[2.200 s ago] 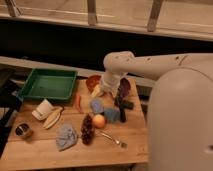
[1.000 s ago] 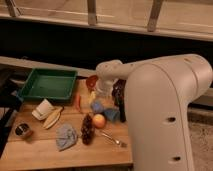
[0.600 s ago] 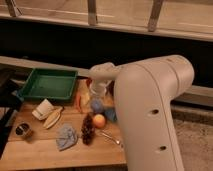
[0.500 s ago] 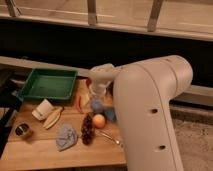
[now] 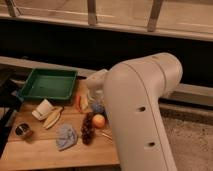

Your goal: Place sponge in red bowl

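The sponge (image 5: 98,107) shows as a small pale blue block on the wooden table (image 5: 35,152), just behind an orange (image 5: 99,121). My gripper (image 5: 96,94) hangs at the end of the big white arm (image 5: 145,105), directly above the sponge and close to it. It looks open, with nothing seen in it. The red bowl is hidden behind the arm's wrist. The arm also covers the whole right side of the table.
A green tray (image 5: 47,84) stands at the back left. In front of it lie a white cup (image 5: 42,109), a banana (image 5: 53,119), a dark can (image 5: 22,131), a grey-blue cloth (image 5: 65,136), grapes (image 5: 87,129) and a red-orange item (image 5: 80,102).
The arm has swung left and closer to the camera, covering the right side of the table. The gripper has come down over the sponge, and the red bowl has gone out of sight.
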Action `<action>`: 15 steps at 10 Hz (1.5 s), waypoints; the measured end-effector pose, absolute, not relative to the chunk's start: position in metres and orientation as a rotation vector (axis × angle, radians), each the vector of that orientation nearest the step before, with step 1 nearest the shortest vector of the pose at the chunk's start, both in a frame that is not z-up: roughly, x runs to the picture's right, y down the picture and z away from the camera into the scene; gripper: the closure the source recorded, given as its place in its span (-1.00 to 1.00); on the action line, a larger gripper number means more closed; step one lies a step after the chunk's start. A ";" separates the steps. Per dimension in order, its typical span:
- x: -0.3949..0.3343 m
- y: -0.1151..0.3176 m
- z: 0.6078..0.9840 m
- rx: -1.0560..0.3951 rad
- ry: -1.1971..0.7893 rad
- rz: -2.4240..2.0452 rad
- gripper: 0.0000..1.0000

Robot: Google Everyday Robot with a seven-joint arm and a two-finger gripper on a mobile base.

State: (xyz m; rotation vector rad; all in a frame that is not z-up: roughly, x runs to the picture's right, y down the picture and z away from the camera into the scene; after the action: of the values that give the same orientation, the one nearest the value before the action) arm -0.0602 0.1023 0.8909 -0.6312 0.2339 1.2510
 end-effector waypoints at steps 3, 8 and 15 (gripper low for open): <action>-0.057 0.107 0.905 -0.594 0.269 1.240 -0.49; -0.056 0.117 0.922 -0.648 0.274 1.256 0.06; -0.054 0.113 0.916 -0.649 0.276 1.255 1.00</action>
State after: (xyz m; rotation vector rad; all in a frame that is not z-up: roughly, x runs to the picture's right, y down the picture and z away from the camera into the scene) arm -0.0540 0.1132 0.9158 -0.6490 0.2756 1.2550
